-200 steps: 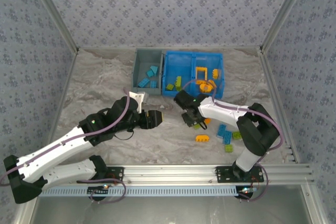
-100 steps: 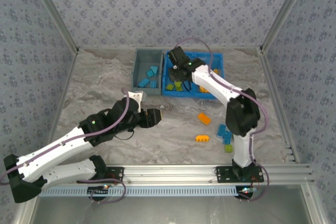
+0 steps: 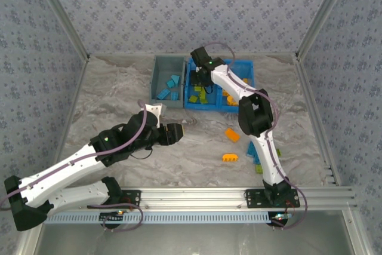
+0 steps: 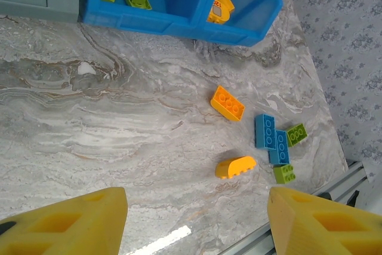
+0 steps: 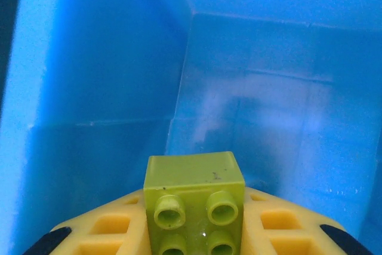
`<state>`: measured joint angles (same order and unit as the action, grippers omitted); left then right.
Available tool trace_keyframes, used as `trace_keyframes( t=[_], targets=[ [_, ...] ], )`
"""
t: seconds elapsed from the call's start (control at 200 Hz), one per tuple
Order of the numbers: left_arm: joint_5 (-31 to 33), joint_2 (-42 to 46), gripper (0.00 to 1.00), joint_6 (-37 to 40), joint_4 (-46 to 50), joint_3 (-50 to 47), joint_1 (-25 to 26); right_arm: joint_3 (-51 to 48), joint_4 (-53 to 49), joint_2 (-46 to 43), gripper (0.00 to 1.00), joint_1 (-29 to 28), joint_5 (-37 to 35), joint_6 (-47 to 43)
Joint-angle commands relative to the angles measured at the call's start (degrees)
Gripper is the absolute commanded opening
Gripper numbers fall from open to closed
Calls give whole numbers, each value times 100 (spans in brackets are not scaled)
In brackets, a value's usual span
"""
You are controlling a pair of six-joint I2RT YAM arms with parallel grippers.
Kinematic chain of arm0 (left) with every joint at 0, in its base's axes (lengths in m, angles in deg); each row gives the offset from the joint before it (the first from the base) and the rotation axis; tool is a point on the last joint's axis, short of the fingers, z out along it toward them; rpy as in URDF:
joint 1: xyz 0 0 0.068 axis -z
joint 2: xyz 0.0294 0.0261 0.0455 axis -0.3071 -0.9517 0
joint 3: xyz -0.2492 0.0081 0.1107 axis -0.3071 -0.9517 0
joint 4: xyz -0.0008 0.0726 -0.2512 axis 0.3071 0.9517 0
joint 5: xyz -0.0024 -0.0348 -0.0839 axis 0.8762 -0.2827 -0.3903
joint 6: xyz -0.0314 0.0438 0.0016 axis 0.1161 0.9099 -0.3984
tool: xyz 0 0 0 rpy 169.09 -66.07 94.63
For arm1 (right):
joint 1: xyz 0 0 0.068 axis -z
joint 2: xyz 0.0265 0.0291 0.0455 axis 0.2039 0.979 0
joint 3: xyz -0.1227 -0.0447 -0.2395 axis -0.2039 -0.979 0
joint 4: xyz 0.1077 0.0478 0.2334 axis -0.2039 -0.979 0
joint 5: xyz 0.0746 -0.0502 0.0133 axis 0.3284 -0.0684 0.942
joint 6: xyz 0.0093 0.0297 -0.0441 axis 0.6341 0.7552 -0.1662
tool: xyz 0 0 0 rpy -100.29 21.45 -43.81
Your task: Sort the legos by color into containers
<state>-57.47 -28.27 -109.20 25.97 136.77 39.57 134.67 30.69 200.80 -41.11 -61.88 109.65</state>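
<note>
Right end effector (image 3: 201, 77) over blue bin (image 3: 248, 67), seemingly left compartment. Left end effector (image 3: 177, 134) hangs above tabletop (image 3: 107, 100).
</note>
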Motion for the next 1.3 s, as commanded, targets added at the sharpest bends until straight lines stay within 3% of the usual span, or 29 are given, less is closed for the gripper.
trace_keyframes(
  t=[0.0, 0.205, 0.735, 0.854, 0.999, 1.299],
  targets=[
    [18, 16, 63, -73, -62, 10, 37, 276, -681, 48, 27, -14, -626, -68],
    [-20, 16, 63, -55, -75, 26, 38, 282, -1147, -133, 27, -31, -1444, -318],
    [-75, -91, 63, -22, -28, 113, 37, 1461, -1310, 805, 35, 40, -1331, -412],
    [-127, -165, 63, 23, -29, 167, 38, 1612, -1366, 876, 46, 88, -1233, -417],
    [-223, -235, 63, 37, -130, 128, 38, 1491, -1304, 463, 59, -20, -1291, -513],
    [-246, -450, 63, 85, -131, 267, 56, 559, -823, -1401, 59, -291, -1441, -658]
  ],
)
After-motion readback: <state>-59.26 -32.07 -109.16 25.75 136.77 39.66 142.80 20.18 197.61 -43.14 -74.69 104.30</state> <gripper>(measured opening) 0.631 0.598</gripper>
